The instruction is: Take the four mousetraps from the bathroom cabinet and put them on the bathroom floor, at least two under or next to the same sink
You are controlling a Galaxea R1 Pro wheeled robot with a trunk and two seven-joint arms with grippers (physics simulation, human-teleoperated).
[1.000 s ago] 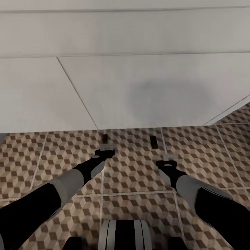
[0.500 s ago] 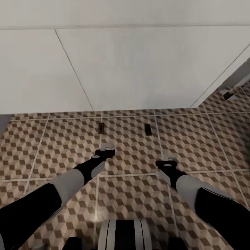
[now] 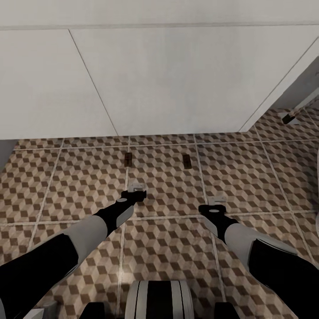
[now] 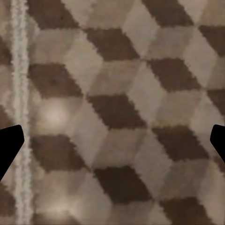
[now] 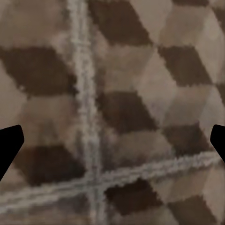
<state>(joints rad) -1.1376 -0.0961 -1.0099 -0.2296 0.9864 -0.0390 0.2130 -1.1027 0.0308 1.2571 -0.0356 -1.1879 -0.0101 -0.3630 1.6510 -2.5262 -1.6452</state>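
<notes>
Two mousetraps lie on the tiled floor (image 3: 79, 177) in mid-frame, just below the white vanity (image 3: 168, 79): the left trap (image 3: 128, 159) and the right trap (image 3: 187, 161), well apart from each other. Below them, the left gripper (image 3: 136, 191) and right gripper (image 3: 217, 204) hang over bare tiles, both spread wide and empty, fingertips (image 4: 9, 143) at the wrist views' edges.

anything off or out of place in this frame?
Nothing stands out. Two mousetraps lie flat on the cube-patterned floor in front of the white vanity, apart from each other. Both grippers are open and empty.
</notes>
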